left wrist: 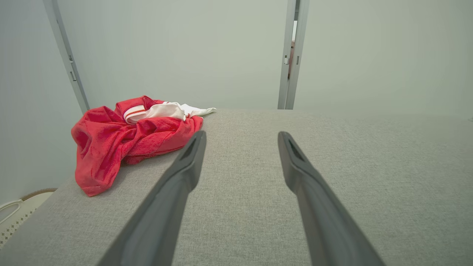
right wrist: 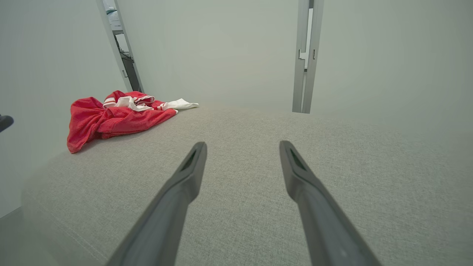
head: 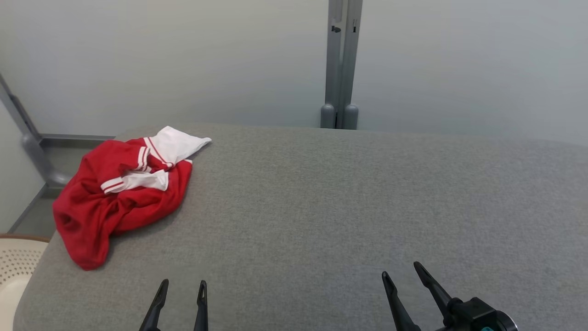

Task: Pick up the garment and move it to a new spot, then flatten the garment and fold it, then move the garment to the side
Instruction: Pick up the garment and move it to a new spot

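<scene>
Crumpled red-and-white garment (head: 119,202) at the far left corner of your grey bench (head: 321,207).
Your left pincer (head: 183,282) and right pincer (head: 400,269) hover at the near edge, fingers spread apart and empty, both well apart from the garment, whose red cloth reaches the bench's left edge.

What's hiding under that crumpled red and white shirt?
The red and white shirt lies on the grey table, one end reaching its left edge. Anything tucked beneath the bunched cloth is covered, so I cannot tell.
</scene>
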